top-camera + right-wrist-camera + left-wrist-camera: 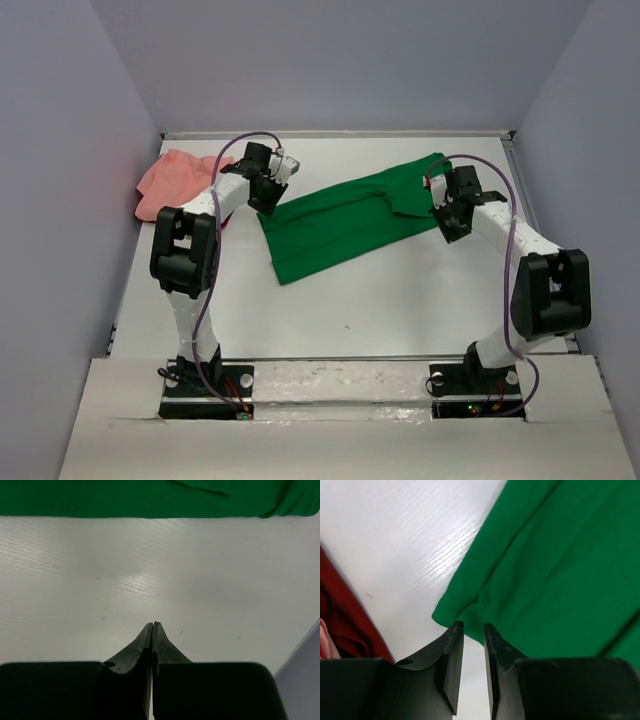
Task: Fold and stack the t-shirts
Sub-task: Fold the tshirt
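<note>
A bright green t-shirt (345, 220) lies folded lengthwise into a long strip and slanted across the middle of the table. My left gripper (266, 203) hovers at its left corner. In the left wrist view its jaws (472, 626) stand a narrow gap apart, tips at the edge of the green cloth (550, 565), bare table showing between them. A salmon-pink t-shirt (175, 182) is bunched at the back left, with dark red cloth (340, 615) beside it. My right gripper (448, 230) sits by the green shirt's right end, shut and empty (152, 625) over bare table, the green hem (150, 497) a little ahead.
The white table (400, 300) is boxed in by grey walls on the left, back and right. The right wall (305, 670) is close to my right gripper. Both arm bases stand at the near edge.
</note>
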You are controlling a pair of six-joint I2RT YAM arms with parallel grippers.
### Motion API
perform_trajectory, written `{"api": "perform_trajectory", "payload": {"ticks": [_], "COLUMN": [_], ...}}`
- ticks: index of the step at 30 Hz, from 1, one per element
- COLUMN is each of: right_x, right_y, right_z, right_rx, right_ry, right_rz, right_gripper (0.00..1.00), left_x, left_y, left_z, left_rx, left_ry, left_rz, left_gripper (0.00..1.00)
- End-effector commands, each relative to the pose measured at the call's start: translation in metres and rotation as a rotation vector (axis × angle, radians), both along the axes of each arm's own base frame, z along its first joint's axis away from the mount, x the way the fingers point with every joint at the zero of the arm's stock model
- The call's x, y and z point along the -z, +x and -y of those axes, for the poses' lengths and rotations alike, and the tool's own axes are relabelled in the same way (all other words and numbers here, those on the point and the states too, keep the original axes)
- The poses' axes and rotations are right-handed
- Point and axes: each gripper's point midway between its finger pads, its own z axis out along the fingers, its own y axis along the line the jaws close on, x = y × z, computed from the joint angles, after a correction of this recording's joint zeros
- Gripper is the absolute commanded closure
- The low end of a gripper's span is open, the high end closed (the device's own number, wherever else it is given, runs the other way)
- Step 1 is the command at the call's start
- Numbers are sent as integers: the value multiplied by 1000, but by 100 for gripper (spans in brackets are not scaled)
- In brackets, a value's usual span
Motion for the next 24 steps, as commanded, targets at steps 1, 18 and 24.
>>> {"api": "perform_trajectory", "payload": {"ticks": [1,18,24], "right_x": [-8,0,1], "right_y": [17,15,14], "right_z": [-2,5,7], "right_rx": [11,21,22], "right_ry": [25,-14,-26], "right_rz": [50,23,20], "right_gripper": [97,97,97], "left_x": [-6,15,23], "left_y": [11,9,9], "left_z": [-6,-8,-7], "left_rx": [-31,-22,-21], "left_ry": [9,19,15], "left_rz": [46,-1,-19], "left_gripper": [66,64,63]}}
